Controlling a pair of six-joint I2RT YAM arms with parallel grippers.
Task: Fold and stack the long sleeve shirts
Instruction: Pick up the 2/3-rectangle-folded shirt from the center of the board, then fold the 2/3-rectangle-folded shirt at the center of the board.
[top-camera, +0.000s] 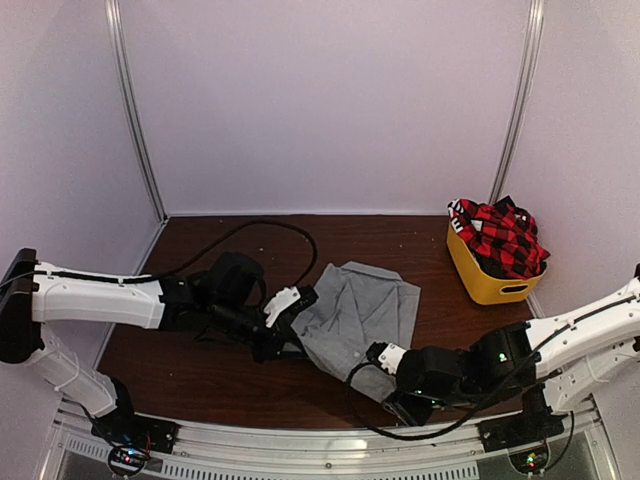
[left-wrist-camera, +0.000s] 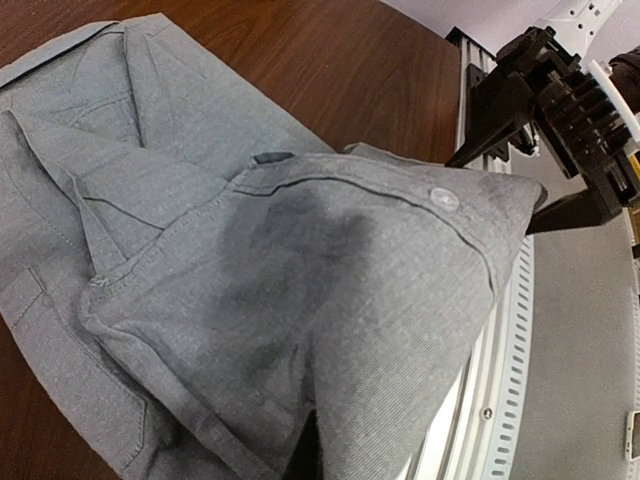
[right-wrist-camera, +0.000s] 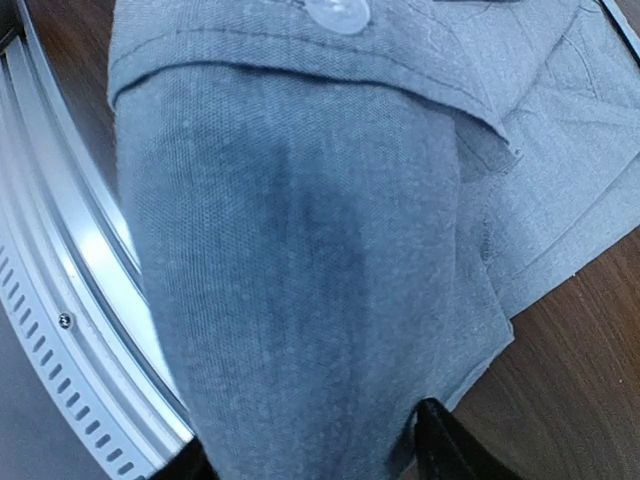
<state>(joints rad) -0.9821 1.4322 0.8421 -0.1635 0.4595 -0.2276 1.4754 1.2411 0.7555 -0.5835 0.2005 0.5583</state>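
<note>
Shirt position: light-grey collared button-front cloth shirt (top-camera: 362, 305) lies mid-table on dark brown wooden table (top-camera: 200, 375), partly folded, near edge bunched up.

Left gripper (top-camera: 292, 335) sits at the shirt's left edge, in contact with the cloth. Left wrist view: a fold of grey cloth with a stitched placket and clear round button (left-wrist-camera: 443, 197) is lifted off the table right in front of the camera. Only one dark fingertip (left-wrist-camera: 300, 452) shows beneath it. Left gripper is closed, pinching the grey shirt. The rest of the shirt lies flat on the table beyond the lifted fold.

Right gripper (top-camera: 382, 360) is at the shirt's near right corner, close to silver aluminium rail (top-camera: 300, 440) along the table's near edge. Right wrist view: grey cloth drapes down over the fingers and fills most of the frame. Two dark fingertips (right-wrist-camera: 445, 445) peek out at the bottom, well apart, one on each side of the hanging cloth. Right gripper jaws are parted, not clamped. Cannot tell whether the cloth only rests on them.

The two grippers are near each other, on either side of the same raised fold.

Red-and-black plaid cloth shirt (top-camera: 500, 238) is heaped in yellow plastic tub (top-camera: 478, 282) at the table's far right, well apart from both grippers and from the grey shirt.
</note>
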